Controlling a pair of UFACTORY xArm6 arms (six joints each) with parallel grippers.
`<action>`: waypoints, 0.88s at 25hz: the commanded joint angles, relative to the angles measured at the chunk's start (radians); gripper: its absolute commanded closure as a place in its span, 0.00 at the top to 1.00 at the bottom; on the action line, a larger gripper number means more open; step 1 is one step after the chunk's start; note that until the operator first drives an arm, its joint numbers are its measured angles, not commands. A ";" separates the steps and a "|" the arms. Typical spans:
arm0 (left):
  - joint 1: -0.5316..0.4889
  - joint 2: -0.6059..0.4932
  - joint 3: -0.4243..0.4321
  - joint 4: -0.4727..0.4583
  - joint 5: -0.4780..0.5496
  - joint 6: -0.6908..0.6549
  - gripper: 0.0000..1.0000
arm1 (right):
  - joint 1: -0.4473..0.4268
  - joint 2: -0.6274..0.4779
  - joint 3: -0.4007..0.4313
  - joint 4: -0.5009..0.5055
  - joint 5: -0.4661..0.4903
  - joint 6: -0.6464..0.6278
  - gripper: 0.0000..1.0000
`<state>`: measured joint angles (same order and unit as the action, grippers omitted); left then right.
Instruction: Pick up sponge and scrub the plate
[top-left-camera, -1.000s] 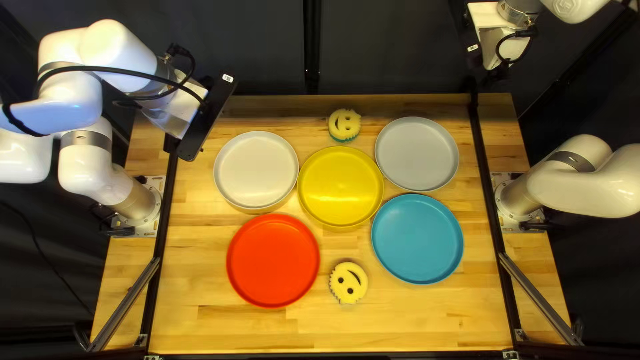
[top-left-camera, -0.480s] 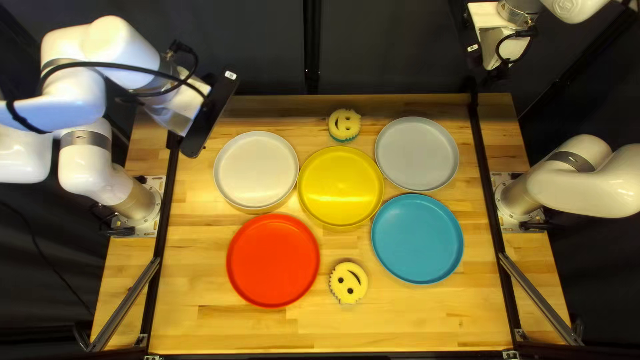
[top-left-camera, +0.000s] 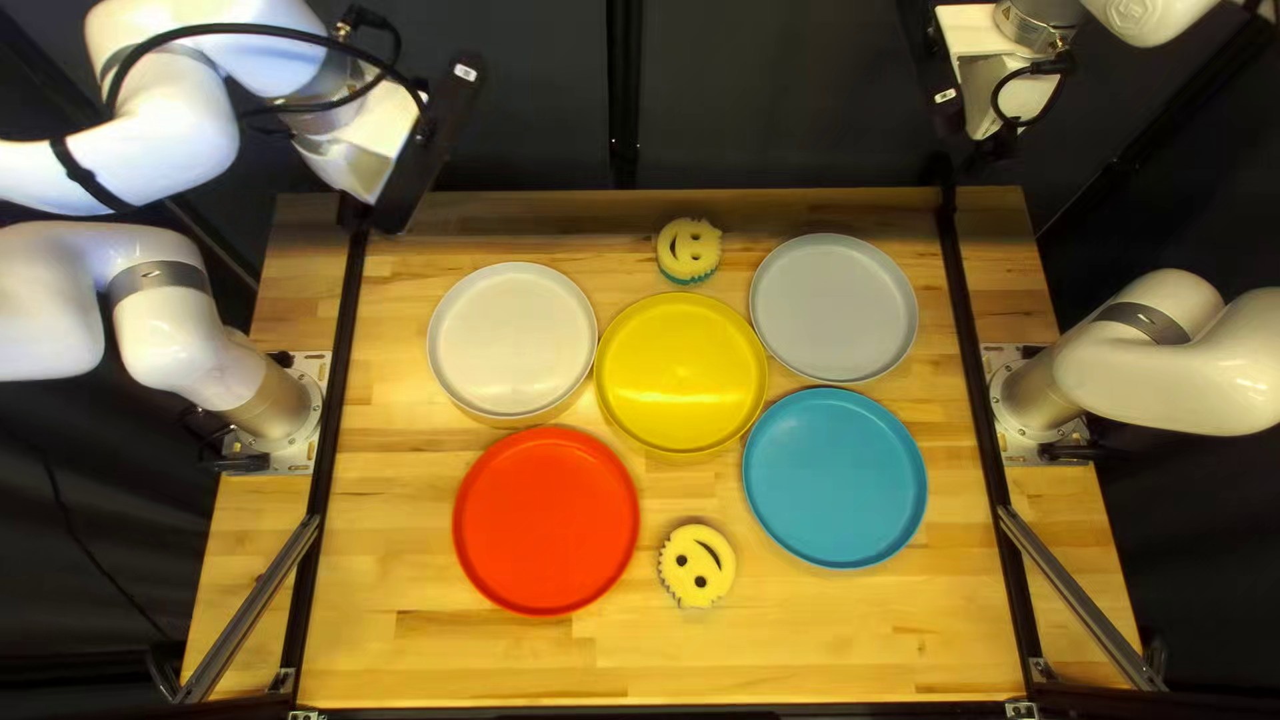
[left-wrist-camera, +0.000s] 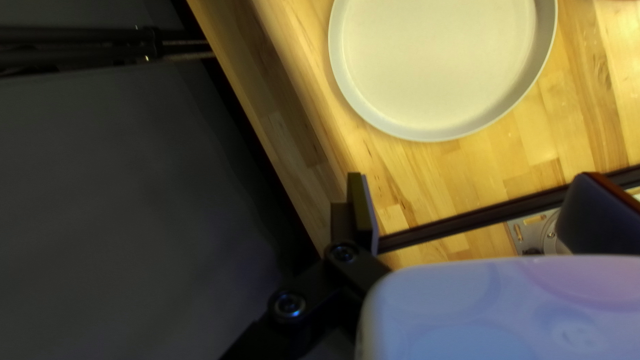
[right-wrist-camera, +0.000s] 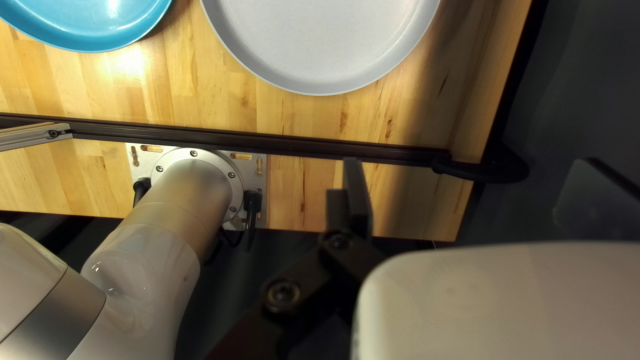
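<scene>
Here's my left gripper [top-left-camera: 424, 150], 2 fingers [left-wrist-camera: 363, 207] spread wide, and my right gripper [top-left-camera: 984, 140], 2 fingers [right-wrist-camera: 357, 197] wide apart too!

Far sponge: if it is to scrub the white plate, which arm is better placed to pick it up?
Left, I'd judge. The far sponge lies roughly midway between my arms, but the white plate is on the left arm's side, and my left gripper is open and empty.
</scene>
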<state>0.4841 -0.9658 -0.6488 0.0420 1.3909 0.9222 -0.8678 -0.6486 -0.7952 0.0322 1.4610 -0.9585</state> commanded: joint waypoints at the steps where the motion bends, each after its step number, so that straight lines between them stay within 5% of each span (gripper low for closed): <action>1: 0.003 -0.018 0.015 0.002 0.008 -0.002 1.00 | 0.000 0.000 0.000 0.000 0.000 0.000 1.00; 11: 0.003 -0.018 0.015 0.002 0.008 -0.002 1.00 | 0.011 0.002 0.008 -0.002 -0.017 0.028 1.00; 22: 0.003 -0.018 0.015 0.002 0.008 -0.002 1.00 | 0.127 0.134 0.033 0.044 -0.203 0.215 1.00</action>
<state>0.4872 -0.9841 -0.6337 0.0443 1.3991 0.9202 -0.7610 -0.5383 -0.7691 0.0708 1.2955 -0.7841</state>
